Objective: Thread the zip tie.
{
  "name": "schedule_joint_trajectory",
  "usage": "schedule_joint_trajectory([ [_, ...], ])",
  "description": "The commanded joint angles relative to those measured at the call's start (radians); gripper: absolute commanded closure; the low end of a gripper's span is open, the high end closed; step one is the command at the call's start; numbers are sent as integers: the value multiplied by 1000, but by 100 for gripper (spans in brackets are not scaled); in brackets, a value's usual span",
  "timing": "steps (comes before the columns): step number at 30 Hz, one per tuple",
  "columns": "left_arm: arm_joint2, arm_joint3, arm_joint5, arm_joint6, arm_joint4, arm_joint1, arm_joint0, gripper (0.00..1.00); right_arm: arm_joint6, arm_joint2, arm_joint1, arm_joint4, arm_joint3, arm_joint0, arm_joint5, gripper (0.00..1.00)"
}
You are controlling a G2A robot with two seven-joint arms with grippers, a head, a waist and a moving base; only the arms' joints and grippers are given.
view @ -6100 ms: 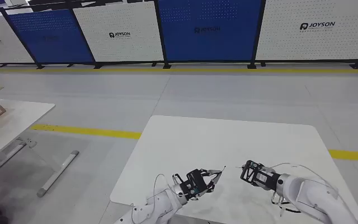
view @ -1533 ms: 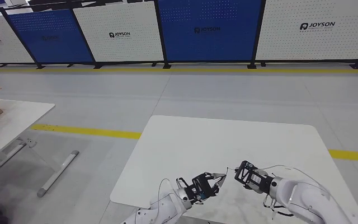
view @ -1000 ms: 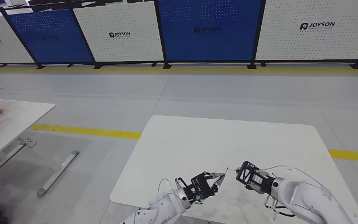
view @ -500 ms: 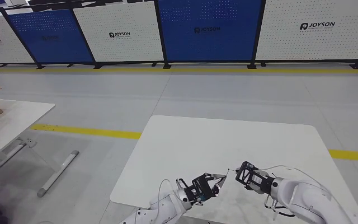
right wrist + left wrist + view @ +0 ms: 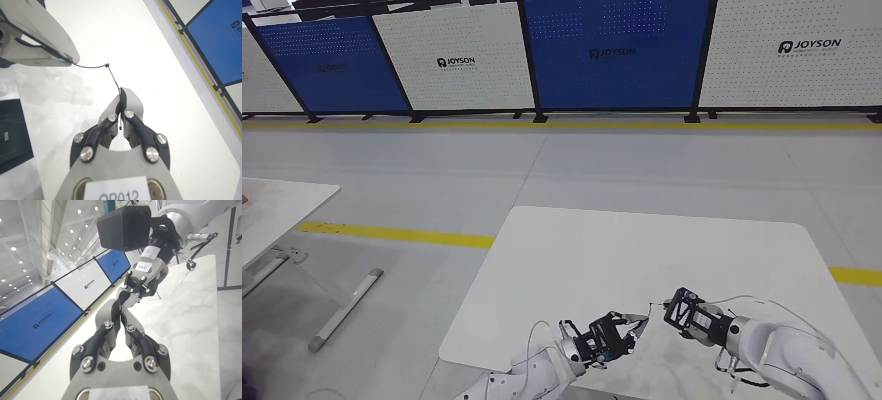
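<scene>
A thin black zip tie (image 5: 113,76) hangs in the air between my two grippers, just above the white table (image 5: 642,250). My right gripper (image 5: 122,91) is shut on one stretch of the strap, whose end pokes back between its fingers. From there the strap runs up to the small square head (image 5: 107,65). A second stretch curves from the head to a finger (image 5: 62,47) of my left gripper. My left gripper (image 5: 120,308) is shut, tip to tip with the right gripper (image 5: 128,299). In the top view the left gripper (image 5: 637,322) and right gripper (image 5: 667,310) nearly touch near the table's front edge.
The white table stretches wide behind the grippers, its near edge close below them. A second white table (image 5: 282,200) stands far off at the left. Blue and white panels (image 5: 612,55) line the back of the room.
Since six seconds ago the two grippers have closed the gap between them, so the tie's head now sits right by the right gripper. Over the last second only the left gripper shifts slightly.
</scene>
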Motion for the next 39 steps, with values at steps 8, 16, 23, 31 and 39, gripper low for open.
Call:
schedule_joint_trajectory([
  [8, 46, 0, 2, -6, 0, 18, -31, 100, 5, -9, 4, -50, -16, 1, 0, 100],
  [16, 45, -8, 18, 0, 0, 22, -27, 100, 4, -8, 10, -61, -17, -4, 0, 100],
  [23, 45, -8, 18, 0, 0, 22, -27, 100, 4, -8, 10, -61, -17, -4, 0, 100],
  [31, 25, -3, -171, 17, -85, 28, -44, 100, -4, 13, 4, -105, -21, -31, 0, 100],
  [39, -20, -15, -181, 24, -99, 37, -29, 100, -15, 29, 4, -136, -39, -56, 0, 100],
])
